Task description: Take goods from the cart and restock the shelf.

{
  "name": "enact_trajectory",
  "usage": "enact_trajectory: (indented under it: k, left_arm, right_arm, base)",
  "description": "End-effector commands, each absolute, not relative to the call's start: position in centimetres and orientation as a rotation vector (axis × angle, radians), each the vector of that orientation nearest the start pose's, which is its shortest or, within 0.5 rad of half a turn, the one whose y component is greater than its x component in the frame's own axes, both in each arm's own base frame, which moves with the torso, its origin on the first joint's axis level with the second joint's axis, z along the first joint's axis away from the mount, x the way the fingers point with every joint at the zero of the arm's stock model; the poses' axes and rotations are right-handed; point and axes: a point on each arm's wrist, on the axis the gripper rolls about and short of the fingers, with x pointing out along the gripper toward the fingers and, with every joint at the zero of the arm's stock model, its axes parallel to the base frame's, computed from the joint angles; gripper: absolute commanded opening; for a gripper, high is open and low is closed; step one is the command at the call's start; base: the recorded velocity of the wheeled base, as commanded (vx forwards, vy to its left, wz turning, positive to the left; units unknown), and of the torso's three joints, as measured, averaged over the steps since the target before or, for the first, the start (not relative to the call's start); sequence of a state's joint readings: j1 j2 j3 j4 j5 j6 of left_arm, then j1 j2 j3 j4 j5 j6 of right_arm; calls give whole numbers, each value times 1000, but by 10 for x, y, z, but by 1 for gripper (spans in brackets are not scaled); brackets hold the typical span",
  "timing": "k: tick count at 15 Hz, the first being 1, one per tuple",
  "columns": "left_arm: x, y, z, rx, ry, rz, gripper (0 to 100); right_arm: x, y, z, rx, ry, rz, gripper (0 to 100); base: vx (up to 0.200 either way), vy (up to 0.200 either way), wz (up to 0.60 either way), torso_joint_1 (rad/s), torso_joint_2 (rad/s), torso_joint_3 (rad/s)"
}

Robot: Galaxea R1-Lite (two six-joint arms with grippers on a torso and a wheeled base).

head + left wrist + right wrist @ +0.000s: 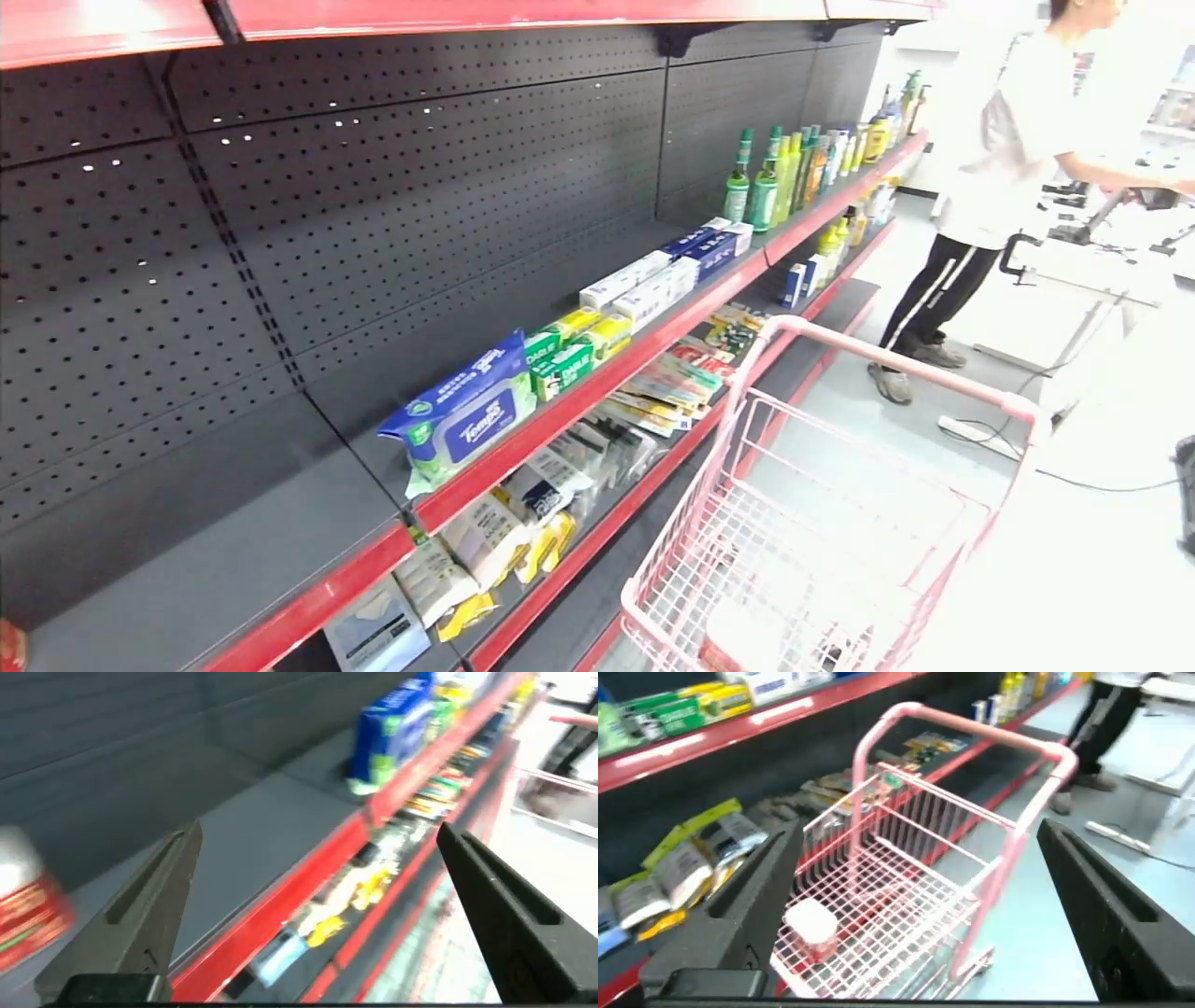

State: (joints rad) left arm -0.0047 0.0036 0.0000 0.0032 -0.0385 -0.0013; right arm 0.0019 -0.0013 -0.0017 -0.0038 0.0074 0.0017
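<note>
The pink wire cart [896,373] stands in the aisle beside the shelf [579,397]; in the right wrist view the cart [971,737] lies below my right gripper [924,905], which is open and holds nothing. A red can with a white lid [813,929] rests on the basket floor, and the can [747,639] also appears low in the head view. My left gripper [318,905] is open over the bare grey shelf board [252,831]. Beside it, a red-and-white can [23,905] stands on the board.
A blue wipes pack [462,411], green boxes [565,359] and white boxes [644,289] line the middle shelf, with bottles [775,177] farther right. The lower shelf holds pouches [485,541]. The left stretch of the middle shelf [215,551] is bare.
</note>
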Motion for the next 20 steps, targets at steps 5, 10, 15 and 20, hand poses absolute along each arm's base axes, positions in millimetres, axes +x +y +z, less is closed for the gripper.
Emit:
enact_trajectory:
  k: [5,10,15,20]
  left_arm:
    - [-23,-1,75,-5,6,-43,100]
    - [-23,-1,75,-5,6,-43,100]
    - [-23,-1,75,-5,6,-43,100]
    - [-23,-1,75,-5,5,-43,100]
  right_arm:
    - [-20,0,78,-7,37,19,100]
    - [-23,0,77,-51,-13,13,100]
    - [-8,2,186,37,-92,82,100]
    - [147,6,210,40,365,146,100]
  base:
    - [0,0,0,0,0,0]
    - [0,0,0,0,0,0]
    - [0,0,0,0,0,0]
    - [0,0,0,0,0,0]
